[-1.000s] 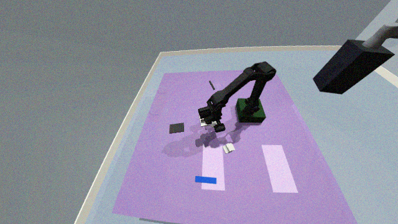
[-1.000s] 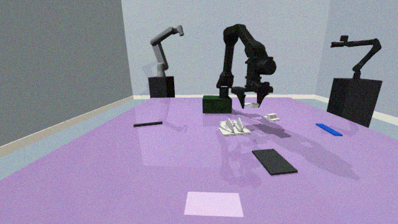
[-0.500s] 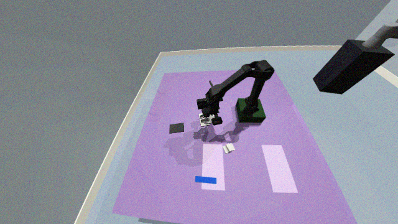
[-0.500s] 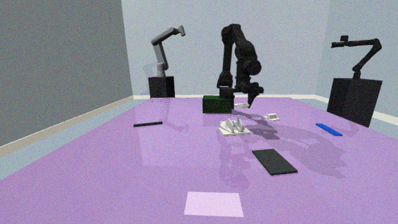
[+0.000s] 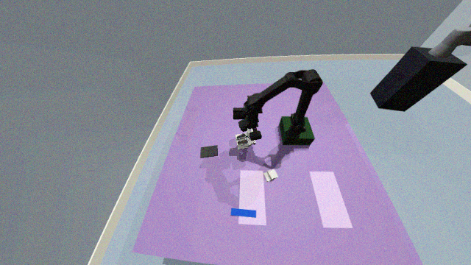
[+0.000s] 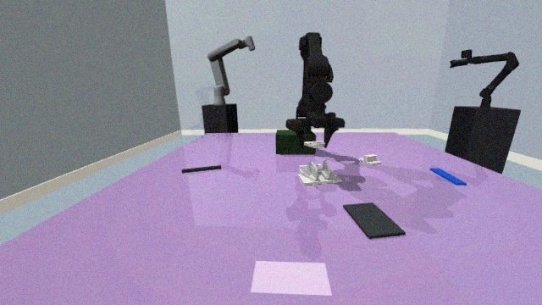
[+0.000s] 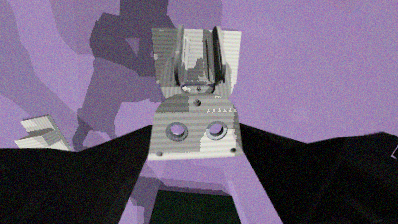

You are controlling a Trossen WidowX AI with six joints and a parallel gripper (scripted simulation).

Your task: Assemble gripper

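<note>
My gripper [image 5: 250,131] [image 6: 314,145] [image 7: 195,128] is shut on the pale housing plate [image 7: 196,143], one finger at each side edge. The plate is held flat in the air and shows two round holes in the wrist view. The gripper base [image 6: 315,180] [image 7: 160,50] lies on the table, just ahead of the plate in the wrist view. Two upright jaws, one jaw [image 6: 312,170] [image 7: 179,55] and another jaw [image 6: 326,169] [image 7: 218,55], stand side by side on it. The plate's front edge meets the base's near end in the wrist view, so the gear teeth cannot be made out.
A small notched white block [image 5: 271,175] [image 6: 370,159] lies to one side. A black slab [image 5: 209,152] [image 6: 373,220], a blue bar [image 5: 243,213] [image 6: 448,176] and a black stick [image 6: 201,169] lie farther off. The arm stands on a green box [image 5: 299,140] [image 6: 284,142].
</note>
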